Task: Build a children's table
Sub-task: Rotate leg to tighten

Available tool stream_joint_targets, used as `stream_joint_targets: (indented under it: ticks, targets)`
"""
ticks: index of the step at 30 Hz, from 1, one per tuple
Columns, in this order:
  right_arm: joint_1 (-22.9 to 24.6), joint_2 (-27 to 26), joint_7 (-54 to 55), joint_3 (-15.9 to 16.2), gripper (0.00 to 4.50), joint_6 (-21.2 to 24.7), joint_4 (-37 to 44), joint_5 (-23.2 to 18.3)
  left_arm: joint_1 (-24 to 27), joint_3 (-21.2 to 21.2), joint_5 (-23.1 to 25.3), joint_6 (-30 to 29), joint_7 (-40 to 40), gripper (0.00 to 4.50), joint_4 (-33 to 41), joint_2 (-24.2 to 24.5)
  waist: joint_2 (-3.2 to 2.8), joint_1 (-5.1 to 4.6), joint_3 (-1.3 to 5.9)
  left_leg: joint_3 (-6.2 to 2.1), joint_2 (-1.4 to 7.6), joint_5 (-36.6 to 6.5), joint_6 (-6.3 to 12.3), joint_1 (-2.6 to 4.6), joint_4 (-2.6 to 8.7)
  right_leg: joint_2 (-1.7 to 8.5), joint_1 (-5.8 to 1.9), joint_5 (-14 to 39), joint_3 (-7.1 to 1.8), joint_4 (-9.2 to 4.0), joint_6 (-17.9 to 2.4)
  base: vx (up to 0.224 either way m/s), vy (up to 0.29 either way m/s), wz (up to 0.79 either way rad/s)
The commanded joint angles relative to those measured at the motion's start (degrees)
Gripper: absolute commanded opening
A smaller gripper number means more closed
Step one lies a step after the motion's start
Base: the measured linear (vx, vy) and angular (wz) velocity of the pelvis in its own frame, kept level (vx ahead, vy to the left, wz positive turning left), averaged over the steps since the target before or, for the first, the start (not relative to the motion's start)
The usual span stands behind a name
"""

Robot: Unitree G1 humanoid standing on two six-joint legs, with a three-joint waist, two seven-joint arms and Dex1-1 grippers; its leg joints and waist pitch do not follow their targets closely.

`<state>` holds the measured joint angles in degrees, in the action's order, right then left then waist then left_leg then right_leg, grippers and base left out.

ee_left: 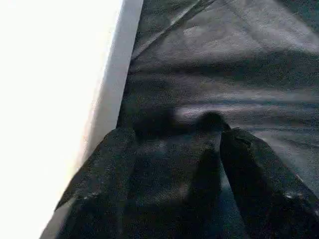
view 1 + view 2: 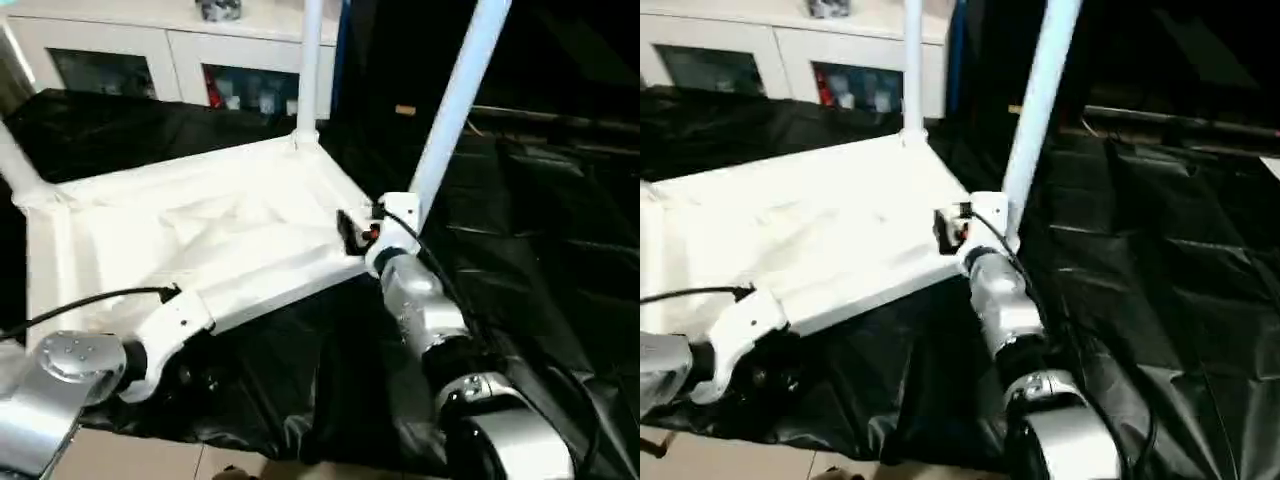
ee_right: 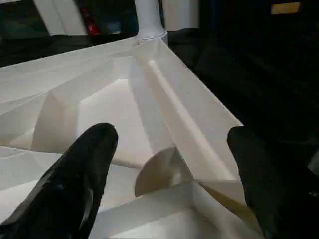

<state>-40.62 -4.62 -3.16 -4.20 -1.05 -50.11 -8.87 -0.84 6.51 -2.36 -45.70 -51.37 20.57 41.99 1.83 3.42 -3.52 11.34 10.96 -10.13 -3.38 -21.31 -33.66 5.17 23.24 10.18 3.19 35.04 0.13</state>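
The tabletop [image 2: 200,240] is seen lying upside down on the black cover [image 2: 540,260] of the work table, ribbed underside up. One leg [image 2: 310,60] is stood upright in the tabletop's far corner socket. A second leg [image 2: 455,110] is seen tilted at the tabletop's near right corner, beside the right gripper [image 3: 169,144]. That gripper's fingers [image 3: 75,174] are spread wide over the corner socket, nothing grasped. The left gripper [image 1: 212,149] is placed just beside the tabletop's near left edge, over the black cover, fingers [image 1: 259,179] parted, nothing held. A white cabinet [image 2: 150,50] is noted behind the tabletop.
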Motion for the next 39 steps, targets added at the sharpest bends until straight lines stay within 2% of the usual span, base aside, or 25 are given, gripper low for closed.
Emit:
stream_joint_targets:
  ticks: [1,5,8,11,12,18,20,22,23,24,25,26,27,28,32,34,35,37,39]
  targets:
    - [-1.05,2.48,3.26,-3.32,3.98,-1.94,-2.15,0.00,-1.04,-0.59,1.75,1.31,2.62,3.44,-2.03,-0.02,-1.84,-0.40,3.66,-1.04,1.65,-19.97,-4.43,1.65,4.60,2.09,-1.13,14.47,-2.48,-3.85,-8.80,0.000,0.000,0.00]
    - [-3.06,3.97,4.92,-4.79,3.98,-3.97,-5.79,-0.35,-1.39,-0.34,1.77,2.36,3.83,3.58,-2.90,-0.15,-1.76,-0.29,3.60,-1.10,1.70,-21.12,-4.44,1.81,4.56,1.98,-0.99,16.04,-2.39,-3.96,-8.77,0.000,0.000,0.00]
    - [-4.86,6.48,5.59,-5.99,3.98,-5.47,-8.49,-0.53,-1.89,-0.64,2.22,3.44,5.34,3.91,-3.42,-0.68,-1.67,-0.35,3.63,-1.15,1.71,-21.49,-4.43,1.74,4.51,1.93,-1.05,16.09,-2.36,-3.88,-8.77,0.000,0.000,0.00]
    - [-5.74,8.62,6.22,-6.72,3.98,-6.23,-10.05,-0.70,-3.19,-0.92,2.39,3.32,6.81,4.19,-3.68,-1.49,-1.30,-0.33,3.78,-1.03,1.63,-19.83,-3.88,1.43,4.30,1.94,-1.33,14.82,-2.34,-3.69,-8.81,0.000,0.000,0.00]
    - [-6.08,9.34,6.42,-6.98,3.98,-6.64,-10.74,-0.68,-3.64,-0.95,2.40,3.31,7.40,4.31,-3.78,-1.70,-1.35,-0.23,3.84,-1.00,1.60,-19.38,-3.76,1.52,4.23,1.94,-1.31,14.46,-2.33,-3.64,-8.89,0.000,0.000,0.00]
    - [-6.85,13.22,7.19,-8.45,3.98,-7.89,-13.24,-0.42,-3.71,-1.65,1.85,2.78,8.69,4.45,-3.13,-1.96,-0.90,-0.08,4.08,-0.82,1.46,-15.61,-2.50,1.01,3.80,1.99,-1.80,12.21,-2.25,-3.31,-9.38,0.000,0.000,0.00]
    - [-6.55,16.01,7.05,-9.12,3.98,-8.58,-14.40,-0.23,-1.72,-4.24,0.37,3.53,9.11,4.45,-1.91,-2.32,-1.20,-0.13,4.12,-0.81,1.45,-14.33,-2.25,0.86,3.69,1.87,-1.92,10.25,-2.15,-3.09,-10.02,0.000,0.000,0.00]
    - [-6.36,16.64,6.93,-8.94,3.98,-8.96,-14.56,0.02,-1.00,-5.66,-0.52,4.41,9.47,4.45,-1.70,-3.08,-0.99,-0.20,4.12,-0.68,1.42,-14.10,-1.98,0.82,3.58,1.76,-1.88,9.35,-2.15,-3.08,-10.36,0.000,0.000,0.00]
    - [-5.95,17.62,6.16,-8.63,3.98,-9.84,-14.77,0.45,0.95,-8.62,-3.18,7.32,9.24,4.45,-0.80,-4.36,-1.44,-0.18,4.27,-0.64,1.38,-13.78,-1.78,0.88,3.42,1.67,-1.84,7.72,-2.10,-2.98,-11.02,0.000,0.000,0.00]
    - [-5.93,17.65,6.13,-8.63,3.98,-9.87,-14.78,0.46,1.02,-8.72,-3.30,7.48,9.21,4.45,-0.76,-4.40,-1.25,-0.29,4.29,-0.70,1.37,-13.21,-1.56,0.56,3.41,1.71,-2.09,6.85,-2.08,-2.89,-11.29,0.000,0.000,0.00]
    - [-5.84,17.86,5.89,-8.63,3.98,-10.10,-14.85,0.56,1.60,-9.45,-4.14,8.70,9.01,4.45,-0.49,-4.67,-1.26,-0.10,4.40,-0.67,1.39,-12.89,-1.23,0.67,3.31,1.66,-2.05,6.30,-2.00,-2.82,-11.45,0.000,0.000,0.00]
    - [-5.38,18.11,5.03,-8.62,3.98,-10.30,-14.46,0.57,2.79,-11.58,-6.57,10.09,8.36,4.45,0.36,-6.05,-1.21,-0.22,4.37,-0.61,1.39,-12.88,-0.95,0.68,3.27,1.54,-1.96,5.99,-2.01,-2.80,-11.57,0.000,0.000,0.00]
    - [-4.87,18.32,3.87,-8.52,3.98,-10.57,-13.95,0.56,4.11,-14.08,-9.32,10.85,7.62,4.45,1.40,-7.53,-1.67,-0.17,4.35,-0.68,1.40,-12.21,-0.65,0.44,3.27,1.65,-2.16,4.91,-2.01,-2.64,-11.86,0.000,0.000,0.00]
    - [-3.80,18.30,1.70,-7.79,3.98,-10.85,-12.67,0.70,5.50,-15.86,-11.07,10.83,6.27,4.45,1.86,-7.69,-1.34,-0.31,4.27,-0.60,1.43,-12.89,-0.33,0.39,3.23,1.63,-2.15,4.98,-2.00,-2.77,-12.27,0.000,0.000,0.00]
    - [0.66,17.73,-9.24,-5.28,3.98,-10.42,-6.40,-0.77,7.98,-21.31,-14.08,12.70,4.07,4.45,-0.33,-7.65,-1.25,-0.51,3.94,-0.67,1.52,-16.29,0.48,0.51,3.48,1.51,-1.95,9.74,-2.05,-3.39,-11.30,0.000,0.000,0.00]
    - [0.66,17.73,-9.24,-5.28,3.98,-10.42,-6.40,-0.77,7.98,-21.31,-14.08,12.70,4.07,4.45,-0.33,-7.65,-1.33,-0.61,3.75,-0.81,1.67,-18.39,0.09,0.69,3.66,1.54,-1.70,12.85,-2.09,-3.73,-10.90,0.000,0.000,0.00]
    - [4.99,17.80,-17.24,-3.06,3.98,-7.32,0.67,-2.90,7.63,-24.53,-13.63,16.39,6.54,4.45,-4.47,-7.97,-1.46,-0.52,3.56,-0.93,1.77,-20.69,-0.04,0.88,3.90,1.57,-1.65,15.66,-2.19,-4.24,-9.79,0.000,0.000,0.00]
    - [6.77,18.17,-18.06,-1.94,3.98,-6.66,3.16,-2.54,7.03,-25.97,-13.36,18.18,8.30,4.45,-6.23,-8.65,-1.38,-0.65,3.52,-1.20,1.78,-21.11,-0.60,0.74,4.11,1.64,-1.72,17.50,-2.16,-4.36,-9.17,0.000,0.000,0.00]
    - [10.48,18.99,-20.30,-0.06,3.98,-5.76,8.19,-1.97,5.62,-27.26,-13.19,21.30,11.10,4.45,-8.15,-10.20,-1.45,-0.51,3.58,-1.14,1.88,-20.89,-1.01,1.05,4.04,1.61,-1.46,16.86,-2.28,-4.40,-9.42,0.000,0.000,0.00]
